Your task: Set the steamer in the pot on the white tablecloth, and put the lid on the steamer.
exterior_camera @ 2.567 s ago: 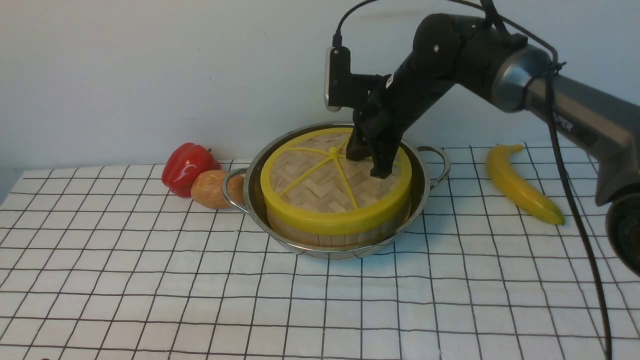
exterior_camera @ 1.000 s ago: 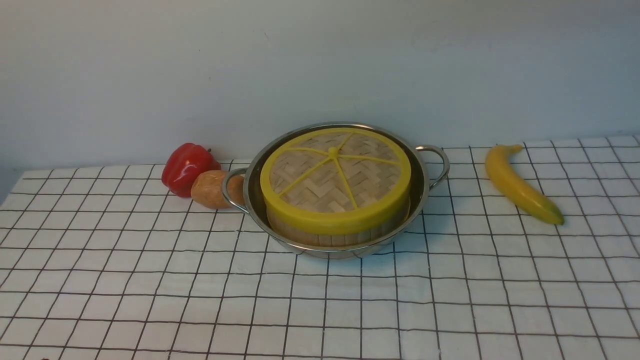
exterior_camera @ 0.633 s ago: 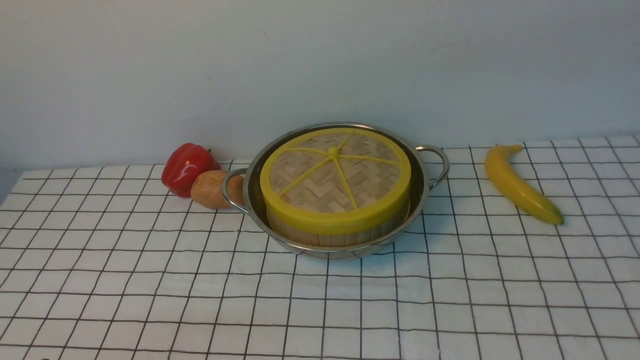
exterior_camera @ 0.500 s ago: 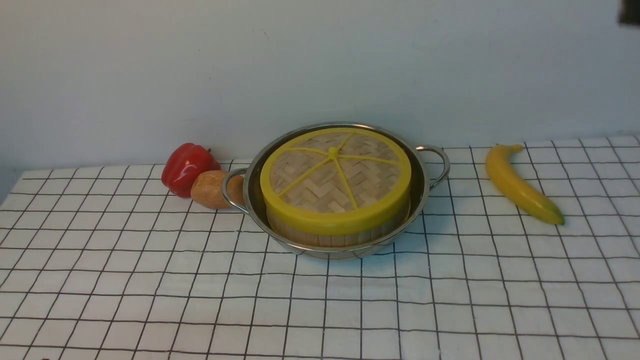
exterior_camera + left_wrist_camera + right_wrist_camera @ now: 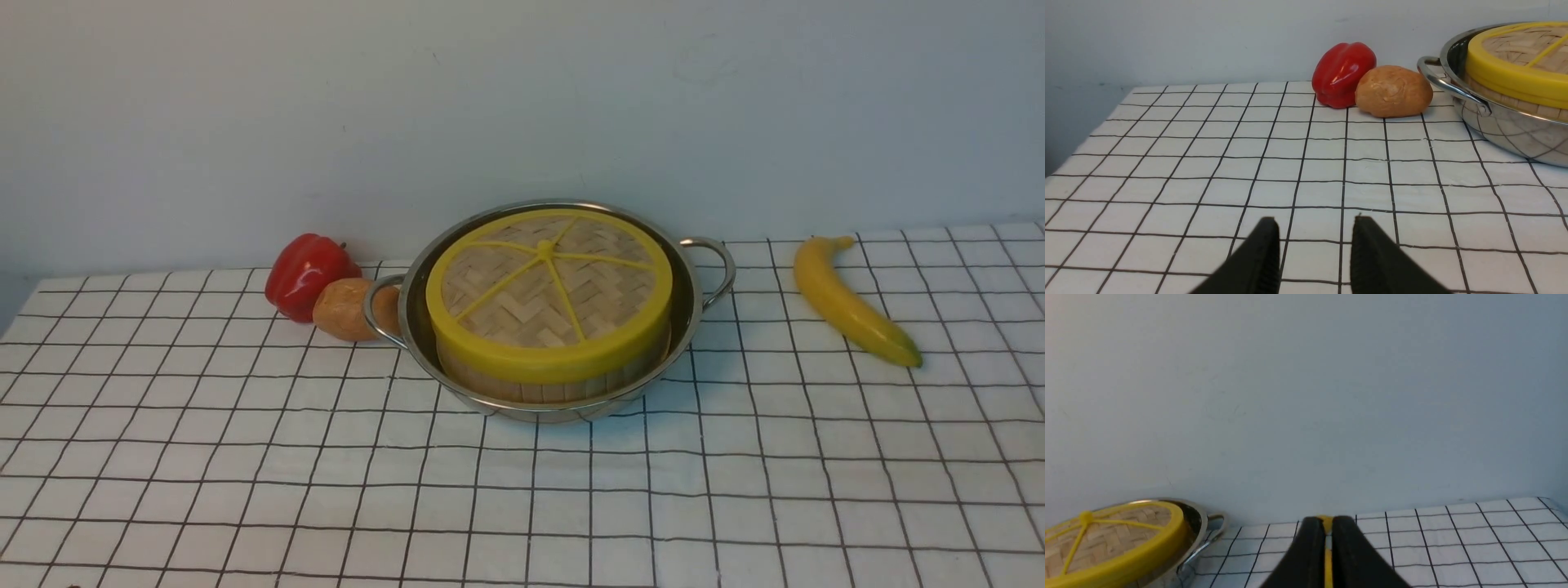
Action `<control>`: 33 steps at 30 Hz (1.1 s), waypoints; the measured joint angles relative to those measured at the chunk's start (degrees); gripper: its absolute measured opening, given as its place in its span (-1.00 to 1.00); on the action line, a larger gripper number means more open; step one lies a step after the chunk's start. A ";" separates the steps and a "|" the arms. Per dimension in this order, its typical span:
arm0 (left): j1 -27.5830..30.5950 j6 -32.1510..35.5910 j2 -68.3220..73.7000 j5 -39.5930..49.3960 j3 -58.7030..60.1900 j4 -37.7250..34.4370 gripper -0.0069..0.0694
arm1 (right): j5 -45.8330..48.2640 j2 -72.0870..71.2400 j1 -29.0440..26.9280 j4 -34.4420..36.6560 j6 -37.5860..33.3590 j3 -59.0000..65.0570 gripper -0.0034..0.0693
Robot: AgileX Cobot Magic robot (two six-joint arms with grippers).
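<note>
lid (image 5: pixel 549 290): flat woven-bamboo disc with a thick yellow rim and yellow spokes to a centre hub. Sits square on the steamer, looks flush all round.
steamer (image 5: pixel 555 384): only its slatted bamboo side wall shows below the lid rim. It stands inside the pot; contents hidden.
pot (image 5: pixel 694 314): wide, shallow, mirror-finish steel with two looped handles. Stands on the white tablecloth (image 5: pixel 245 457), back-centre of the worktop.
left tool (image 5: pixel 1314 253): black tapered fingers clearly parted, nothing between them. Hovers low over bare cloth; the pot lies ahead of it and off toward the robot's right.
right tool (image 5: pixel 1326 555): fingers nearly together, thin slit only, nothing gripped. The yellow in the slit reads as the banana (image 5: pixel 849 300) behind it. Pot and lid lie ahead, off to the robot's left.
key relation: stack is round, so no long axis to line up. Neither tool is over it or touching it; I can't call which arm is nearer.
status: judging by the layout, both placements look done; no further grasp seems needed.
clutter: red pepper (image 5: pixel 306 273) and a brown potato-like lump (image 5: pixel 347 309) against the pot's left handle. Banana lies well apart on the right.
</note>
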 joint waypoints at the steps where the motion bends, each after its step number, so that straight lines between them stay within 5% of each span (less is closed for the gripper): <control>1: 0.00 0.00 0.00 0.00 0.00 0.00 -0.18 | 0.08 -0.95 0.00 -0.13 0.00 0.80 -0.77; 12: 0.00 0.00 0.00 0.21 0.00 0.00 -0.18 | 14.22 -7.45 0.00 -0.41 -0.24 6.06 -0.73; 33: 0.00 0.00 0.00 0.21 0.00 0.00 -0.18 | 14.95 -7.45 0.00 -0.41 -0.55 6.06 -0.57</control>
